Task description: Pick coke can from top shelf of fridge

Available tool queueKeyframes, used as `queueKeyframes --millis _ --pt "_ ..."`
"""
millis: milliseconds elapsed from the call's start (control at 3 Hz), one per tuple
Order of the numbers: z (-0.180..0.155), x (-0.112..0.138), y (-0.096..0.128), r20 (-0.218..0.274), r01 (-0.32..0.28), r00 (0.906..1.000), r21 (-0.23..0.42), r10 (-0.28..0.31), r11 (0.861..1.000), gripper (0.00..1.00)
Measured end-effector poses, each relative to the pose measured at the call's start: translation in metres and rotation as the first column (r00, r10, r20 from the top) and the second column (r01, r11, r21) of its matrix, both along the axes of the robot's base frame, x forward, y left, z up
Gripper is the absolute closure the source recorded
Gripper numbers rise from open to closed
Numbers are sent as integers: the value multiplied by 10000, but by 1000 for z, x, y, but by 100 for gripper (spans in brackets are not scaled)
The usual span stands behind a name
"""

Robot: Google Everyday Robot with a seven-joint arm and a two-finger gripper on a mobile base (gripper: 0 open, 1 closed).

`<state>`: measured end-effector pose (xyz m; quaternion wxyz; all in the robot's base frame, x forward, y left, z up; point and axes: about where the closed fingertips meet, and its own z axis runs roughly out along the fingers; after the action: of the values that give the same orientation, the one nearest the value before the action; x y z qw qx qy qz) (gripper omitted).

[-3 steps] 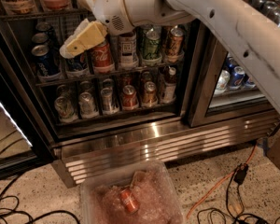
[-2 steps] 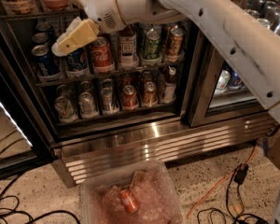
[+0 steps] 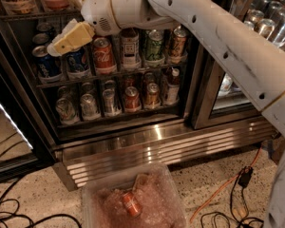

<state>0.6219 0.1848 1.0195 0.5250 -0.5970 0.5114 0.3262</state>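
The coke can (image 3: 103,56), red with white script and a silver top, stands upright on a grey wire rack (image 3: 147,70) inside the fridge (image 3: 133,141). One more rack (image 3: 23,17) sits above it and holds tubs. The frame cuts the fridge off there, so I cannot tell which rack is the top shelf. My gripper (image 3: 61,44), cream-coloured on a white arm, hangs in front of the blue cans, just left of the coke can and slightly above it. It holds nothing that I can see.
Blue Pepsi cans (image 3: 45,63) stand left of the coke can; a white-label bottle (image 3: 129,46) and a green can (image 3: 154,46) stand to its right. A lower rack (image 3: 109,115) carries more cans. On the floor are a clear tub (image 3: 133,198) and cables (image 3: 228,194).
My gripper has slid slightly further left, still in front of the blue cans. The cans have not moved.
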Motion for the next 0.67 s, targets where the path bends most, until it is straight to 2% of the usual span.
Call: queueKeyframes --millis 333,667 --pt "5 8 1 130 380 9992 211 -382 9991 0" --pt "18 19 0 490 1234 9908 575 -1262 9907 0"
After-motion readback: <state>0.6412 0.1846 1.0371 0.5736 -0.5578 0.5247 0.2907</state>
